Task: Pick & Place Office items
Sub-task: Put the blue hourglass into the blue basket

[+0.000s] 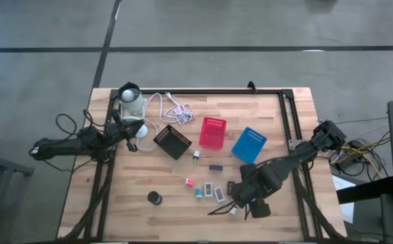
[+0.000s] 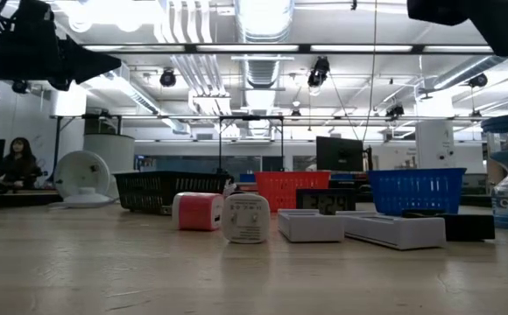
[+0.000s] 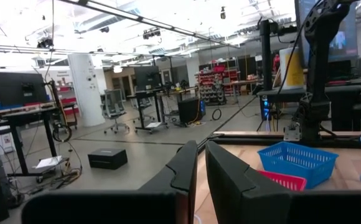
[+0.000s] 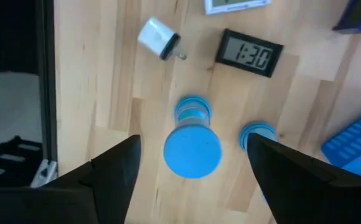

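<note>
My right pincer (image 4: 190, 165) hangs over the front right part of the pale wooden table (image 1: 129, 210), its 2 dark fingers standing wide apart and clamped on nothing. Directly between them, below me, stands a pale-blue round hourglass-shaped piece (image 4: 192, 149), upright and free. I judge the spread is set to straddle it. A second pale-blue round piece (image 4: 257, 132) sits just beside it, toward 1 finger. Beyond the fingertips lie a small black flat clock with a grey display (image 4: 249, 53) and a white plug-shaped block (image 4: 159, 37), tipped on its side.

My left pincer (image 3: 199, 177) waits at the far left edge near the white lamp (image 1: 131, 102), fingers together, holding nothing.

Containers: the black mesh bin (image 1: 173, 141), red mesh bin (image 1: 212, 133) and blue mesh bin (image 1: 249, 144) stand in a row well beyond my right pincer. From above I see no item in any of the 3.
</note>
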